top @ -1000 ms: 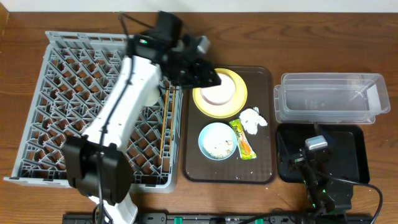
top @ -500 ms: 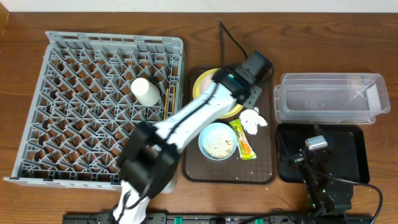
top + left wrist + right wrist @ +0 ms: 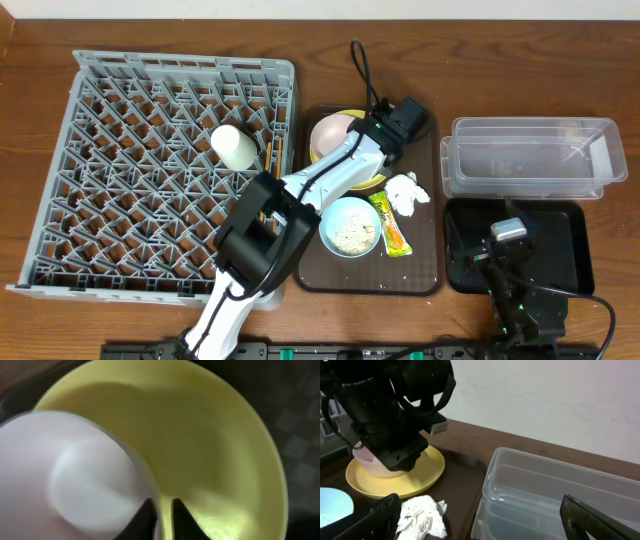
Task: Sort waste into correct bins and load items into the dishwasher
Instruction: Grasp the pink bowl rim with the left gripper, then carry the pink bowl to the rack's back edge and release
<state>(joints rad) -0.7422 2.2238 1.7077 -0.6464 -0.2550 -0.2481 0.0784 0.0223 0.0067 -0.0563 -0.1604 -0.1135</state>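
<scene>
Our left gripper [image 3: 162,517] pinches the rim of the bowl [image 3: 75,485] sitting on the yellow plate [image 3: 210,460], our right gripper [image 3: 480,510] gapes empty, and we fear that thin hold letting the bowl tip or slip.

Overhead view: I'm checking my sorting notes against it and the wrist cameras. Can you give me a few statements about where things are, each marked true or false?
1. The white cup is in the dish rack. True.
2. The cream bowl sits in the clear tub. False: it sits on the yellow plate.
3. The left gripper is closed on the cream bowl's rim. True.
4. The napkin lies in the black tray. False: it lies on the brown serving tray.
5. The light blue bowl holds crumbs. True.
</scene>
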